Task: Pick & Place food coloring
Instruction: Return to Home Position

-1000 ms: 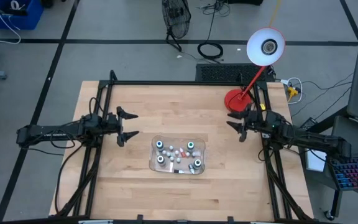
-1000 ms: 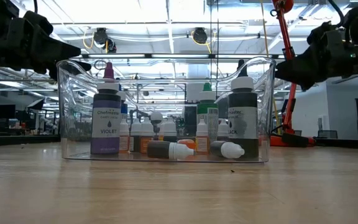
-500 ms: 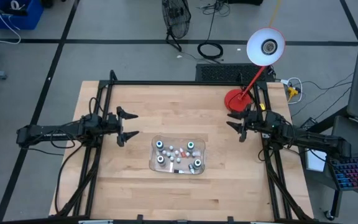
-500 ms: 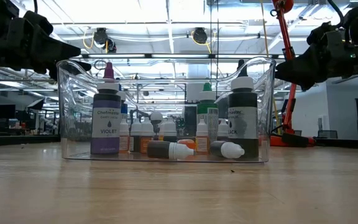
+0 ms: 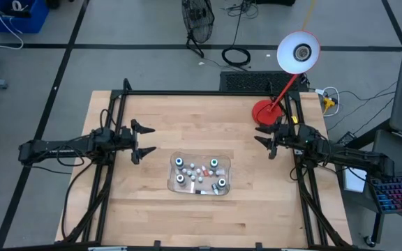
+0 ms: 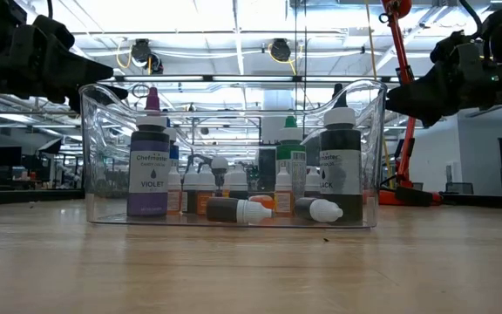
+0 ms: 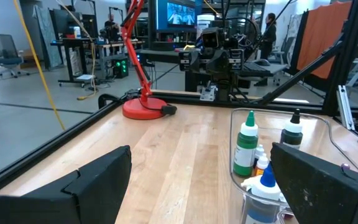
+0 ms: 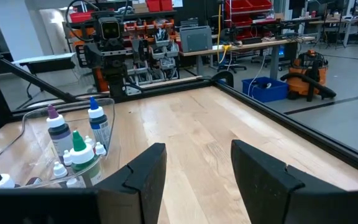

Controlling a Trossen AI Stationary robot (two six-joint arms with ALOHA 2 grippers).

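The food coloring sits in a clear plastic tray (image 5: 199,174) just near of the table's middle. Tall dark bottles stand upright in it: a violet one (image 6: 152,170), a black one (image 6: 342,166) and a green-capped one (image 7: 247,144). Several tiny whitish bottles (image 6: 234,180) stand among them, and two small dark ones (image 6: 238,209) lie on the tray floor. My left gripper (image 5: 147,140) hangs level at the table's left, open wide, with nothing between its fingers. My right gripper (image 5: 259,137) hangs level at the table's right, open with a narrower gap and also holding nothing. Both point toward the middle, clear of the tray.
A red desk lamp stands with its base (image 5: 262,111) on the table's far right corner, just beyond my right gripper, and its white head (image 5: 298,52) reaches past the far edge. Black frame rails (image 5: 187,93) run along the table's sides. Bare wood (image 5: 201,125) surrounds the tray.
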